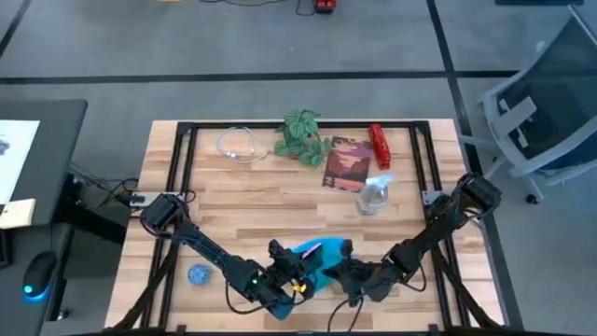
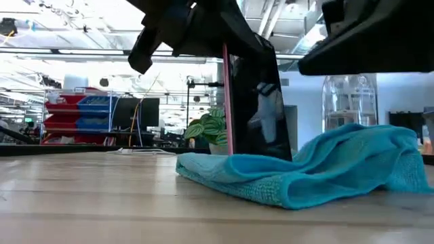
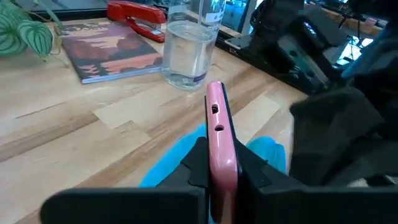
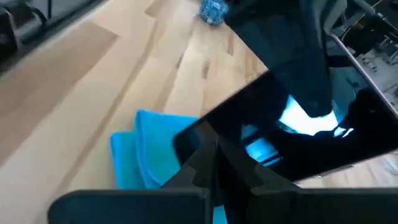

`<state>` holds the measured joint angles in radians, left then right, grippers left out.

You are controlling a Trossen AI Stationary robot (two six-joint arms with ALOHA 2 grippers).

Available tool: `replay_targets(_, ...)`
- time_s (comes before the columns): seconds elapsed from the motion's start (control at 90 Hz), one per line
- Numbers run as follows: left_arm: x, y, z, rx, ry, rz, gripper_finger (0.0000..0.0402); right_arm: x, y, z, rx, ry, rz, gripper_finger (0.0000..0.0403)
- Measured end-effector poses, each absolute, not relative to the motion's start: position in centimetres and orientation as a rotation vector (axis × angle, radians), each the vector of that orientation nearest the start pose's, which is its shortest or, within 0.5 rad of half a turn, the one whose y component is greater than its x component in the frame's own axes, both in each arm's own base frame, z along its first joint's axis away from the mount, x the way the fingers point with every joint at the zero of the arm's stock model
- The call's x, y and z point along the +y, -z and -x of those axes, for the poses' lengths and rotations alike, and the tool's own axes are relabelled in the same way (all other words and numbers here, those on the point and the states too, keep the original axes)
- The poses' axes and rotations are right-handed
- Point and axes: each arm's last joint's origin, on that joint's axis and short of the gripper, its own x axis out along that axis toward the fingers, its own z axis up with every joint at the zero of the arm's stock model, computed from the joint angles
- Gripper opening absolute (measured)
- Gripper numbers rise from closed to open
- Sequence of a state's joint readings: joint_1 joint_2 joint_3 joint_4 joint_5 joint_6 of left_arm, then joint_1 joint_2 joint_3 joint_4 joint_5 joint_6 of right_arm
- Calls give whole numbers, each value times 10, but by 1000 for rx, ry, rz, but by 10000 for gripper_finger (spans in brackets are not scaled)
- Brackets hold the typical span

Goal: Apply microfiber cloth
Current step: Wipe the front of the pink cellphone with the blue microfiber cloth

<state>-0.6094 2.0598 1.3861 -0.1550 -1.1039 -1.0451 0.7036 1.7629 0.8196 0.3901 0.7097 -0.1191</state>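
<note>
The sky-blue microfiber cloth [image 1: 315,268] lies crumpled on the table near its front edge, and its right part is humped up [image 2: 352,146]. A black phone in a pink case [image 2: 254,102] stands upright over the cloth, with my left gripper [image 3: 217,177] shut on it. My right gripper [image 4: 214,158] comes in from the right, its fingers together low over the cloth, right beside the phone's dark screen [image 4: 298,124]. My left gripper pinches the phone's upper part [image 3: 219,163] between its two fingers, one on the screen side and one on the back. The phone stands on end with its pink edge [image 3: 216,112] toward the wrist camera. Its lower end is hidden behind the cloth. My right gripper is shut with blue cloth showing below its fingers [image 4: 219,213]. The fingers hold no part of the cloth. Most of the cloth [image 4: 143,152] rests slack on the table.
A small blue patterned ball [image 1: 199,274] lies at the front left. A clear bottle [image 1: 373,196], a book [image 1: 347,163], a red stapler [image 1: 380,147], a potted plant [image 1: 300,135] and a white cable [image 1: 241,145] stand farther back.
</note>
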Motion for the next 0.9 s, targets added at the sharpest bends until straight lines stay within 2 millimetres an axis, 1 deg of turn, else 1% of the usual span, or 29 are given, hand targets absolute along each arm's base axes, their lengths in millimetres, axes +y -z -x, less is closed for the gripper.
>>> replay_targets(0.144,-224,-171,-365,242,-669,371,8,205,-168,-259,439,-40,479,1)
replay_targets(0.222,-224,-171,-365,243,-667,367,8,202,-178,-249,482,-58,454,10)
replay_targets(0.322,-225,-171,-365,238,-663,353,8,192,-188,-241,548,-61,386,48)
replay_targets(0.422,-224,-175,-368,229,-651,325,8,184,-186,-238,630,-71,326,98)
replay_targets(0.5,-224,-182,-369,222,-636,286,8,182,-180,-241,671,-71,276,134)
replay_targets(0.567,-223,-192,-369,202,-634,262,8,181,-168,-245,715,-58,255,158)
replay_targets(0.656,-221,-206,-368,177,-637,248,8,180,-151,-250,764,-36,265,178)
replay_targets(0.689,-221,-208,-367,176,-636,241,8,180,-144,-252,781,-29,275,181)
replay_targets(0.744,-220,-209,-367,182,-635,230,8,178,-134,-255,810,-14,289,181)
replay_targets(0.8,-219,-207,-366,196,-640,217,8,177,-124,-257,838,3,294,171)
replay_targets(0.844,-218,-206,-365,206,-644,224,8,177,-118,-258,846,18,285,155)
replay_targets(0.9,-215,-202,-363,236,-653,243,8,177,-114,-259,848,29,279,125)
